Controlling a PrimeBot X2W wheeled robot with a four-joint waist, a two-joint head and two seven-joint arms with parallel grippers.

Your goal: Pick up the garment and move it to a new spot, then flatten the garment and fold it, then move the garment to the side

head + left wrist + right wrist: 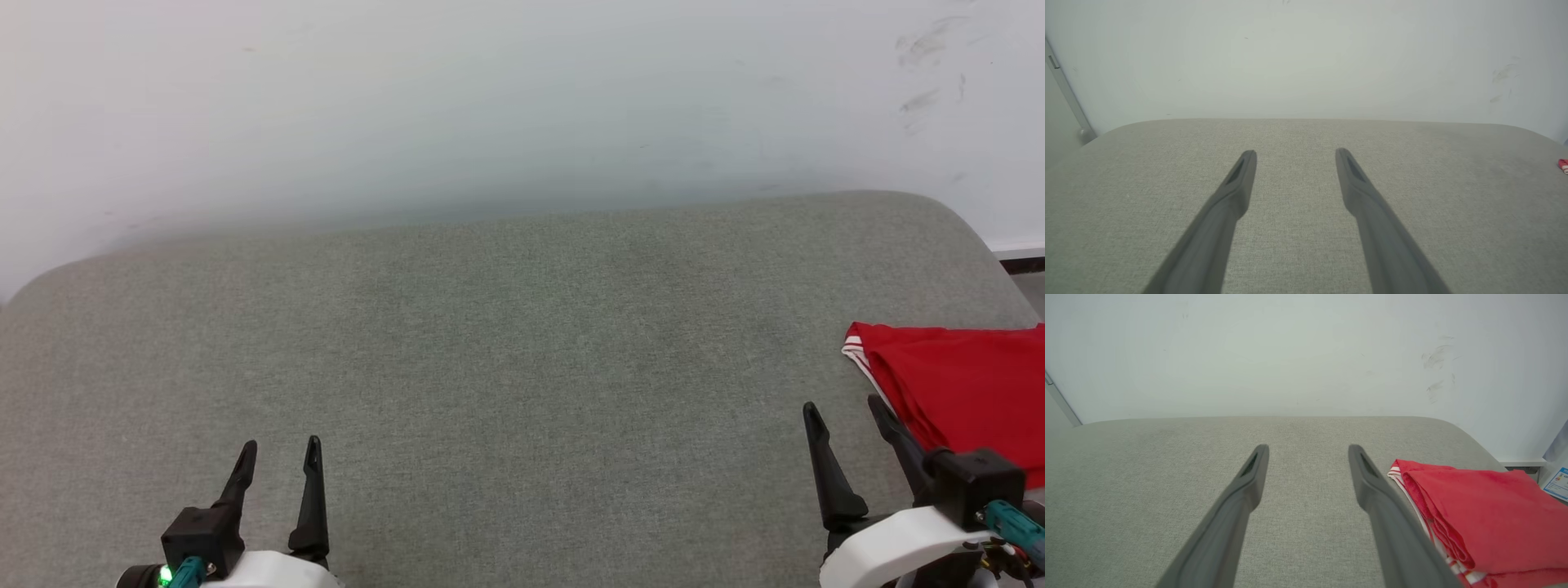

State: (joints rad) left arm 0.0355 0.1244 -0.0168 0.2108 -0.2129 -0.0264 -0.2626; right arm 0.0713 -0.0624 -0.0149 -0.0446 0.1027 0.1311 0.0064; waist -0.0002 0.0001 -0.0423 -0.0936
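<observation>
The red garment (963, 392) lies folded at the right edge of the grey cushioned surface, with red-white striped trim along its left side. In the right wrist view the garment (1486, 514) sits just right of my fingers. A sliver of the garment (1564, 165) peeks in at the far right of the left wrist view. My right gripper (845, 408) stands open at the lower right, just left of the garment, holding nothing; its own view also has the right gripper (1308, 449) empty. My left gripper (277, 447) is open and empty at the lower left, and the left gripper (1295, 153) hovers over bare fabric.
The grey upholstered surface (506, 367) stretches wide between the grippers, with rounded far corners. A white wall (522, 98) rises right behind it, scuffed at the upper right. A dark skirting strip (1024, 263) and a printed card (1557, 484) sit beyond the right end.
</observation>
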